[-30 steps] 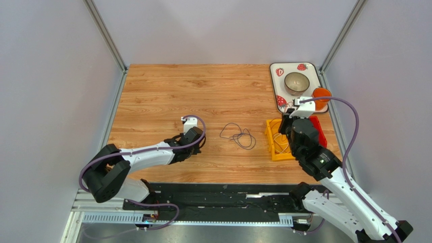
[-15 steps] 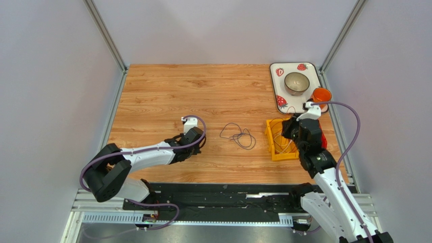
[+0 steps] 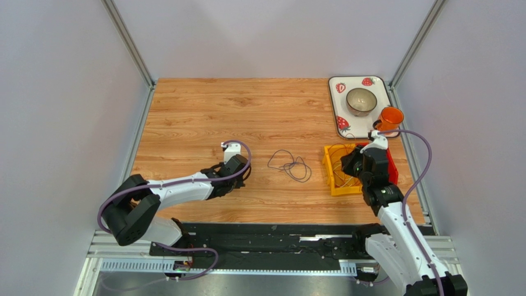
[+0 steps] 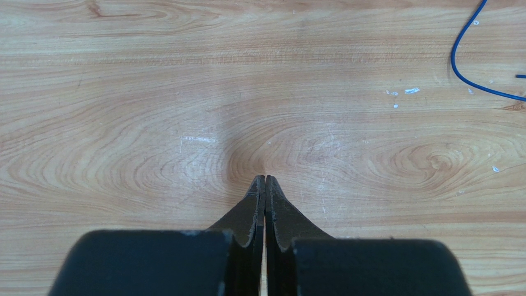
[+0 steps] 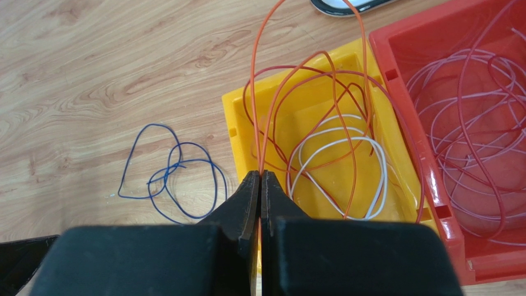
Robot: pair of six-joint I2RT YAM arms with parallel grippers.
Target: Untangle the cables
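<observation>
While the wooden table (image 3: 204, 117) is carrying everything, a strawberry-printed tray (image 3: 336, 106) holding a bowl (image 3: 361, 100) is sitting at its far right corner. An orange cup (image 3: 391, 117) is standing on the tray too. Nearer, a yellow bin (image 5: 237, 117) and a red bin (image 5: 454, 237) are standing side by side. A blue cable (image 5: 166, 169) is lying loose on the wood left of the yellow bin, where a white cable (image 5: 336, 143) is coiling inside. Pinkish and red loops (image 5: 481, 154) are filling the red bin. The right gripper (image 5: 260, 176) is pinching an orange cable (image 5: 256, 80) rising out of the yellow bin. The left gripper (image 4: 265, 180), jaws pressed together on nothing, is pointing at bare wood.
</observation>
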